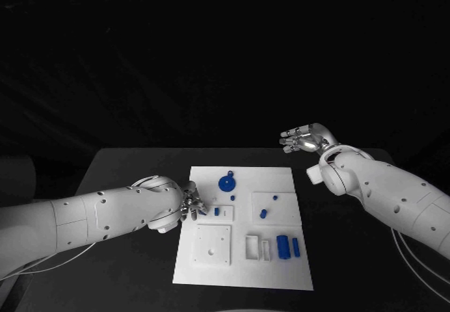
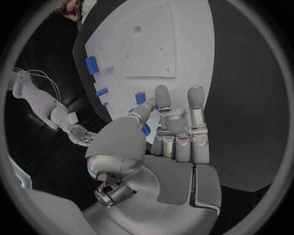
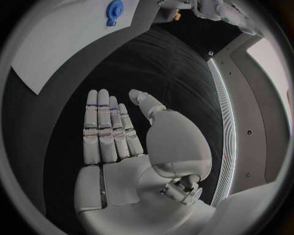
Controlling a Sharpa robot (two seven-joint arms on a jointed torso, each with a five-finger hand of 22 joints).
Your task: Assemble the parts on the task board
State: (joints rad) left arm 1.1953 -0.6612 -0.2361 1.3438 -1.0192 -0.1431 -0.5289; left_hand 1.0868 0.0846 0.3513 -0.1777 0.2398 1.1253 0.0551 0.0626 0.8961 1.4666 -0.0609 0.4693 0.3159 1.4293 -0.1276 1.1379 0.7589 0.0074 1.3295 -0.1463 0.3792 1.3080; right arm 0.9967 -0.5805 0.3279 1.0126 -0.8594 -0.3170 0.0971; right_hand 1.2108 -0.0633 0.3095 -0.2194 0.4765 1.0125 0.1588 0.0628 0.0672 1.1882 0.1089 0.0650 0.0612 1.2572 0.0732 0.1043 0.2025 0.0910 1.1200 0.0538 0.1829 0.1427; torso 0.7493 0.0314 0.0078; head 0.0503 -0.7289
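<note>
Task board (image 1: 281, 273) lying mid-table, blue parts (image 1: 289, 247) scattered over it, round blue gear (image 1: 227, 182) near far edge; left hand (image 1: 192, 201) over board's left edge, pinching a small blue part (image 2: 146, 129); right hand (image 1: 305, 139) raised beyond far corner, fingers straight, holding nothing

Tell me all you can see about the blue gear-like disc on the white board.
The blue gear-like disc is round, looks plastic, with a toothed rim visible in the right wrist view and a small blue tab at its edge. It lies flat near the far edge of the task board. No hand touches it; the left hand is beside the board's edge, nearer the robot.
</note>
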